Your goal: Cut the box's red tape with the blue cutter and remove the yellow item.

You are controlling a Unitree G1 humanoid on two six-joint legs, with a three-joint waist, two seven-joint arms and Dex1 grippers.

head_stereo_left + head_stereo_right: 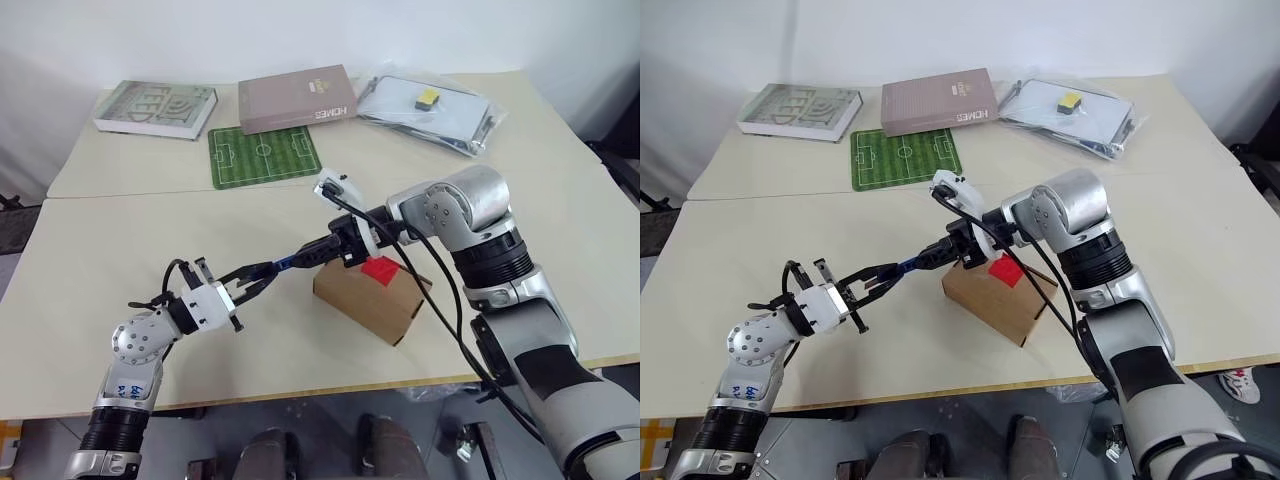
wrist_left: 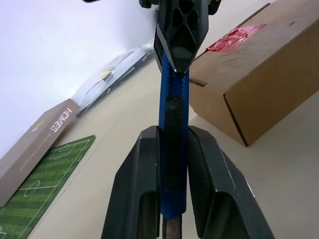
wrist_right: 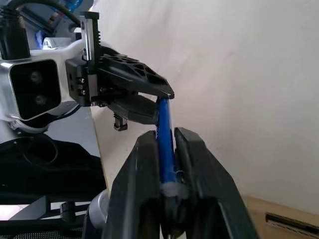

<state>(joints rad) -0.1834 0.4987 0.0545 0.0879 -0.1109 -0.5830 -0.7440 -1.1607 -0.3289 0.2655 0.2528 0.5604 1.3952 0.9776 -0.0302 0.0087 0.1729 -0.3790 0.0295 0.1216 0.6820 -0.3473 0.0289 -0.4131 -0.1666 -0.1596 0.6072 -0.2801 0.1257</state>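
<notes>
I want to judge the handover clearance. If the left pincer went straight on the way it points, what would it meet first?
Probably the right pincer, which grips the far end of the blue cutter that the left pincer holds. Beyond it sits the box; depth is hard to judge.

At the far side of the table (image 1: 120, 220) lies a grey-green book (image 1: 156, 108) near the left corner. Next to it is a brownish-pink book (image 1: 297, 97) with "HOME" on its edge. Just in front of them lies a small green mat (image 1: 263, 156) that looks like a football field. To the right is a clear plastic bag (image 1: 430, 110) with a little yellow block (image 1: 427, 97) inside.
</notes>
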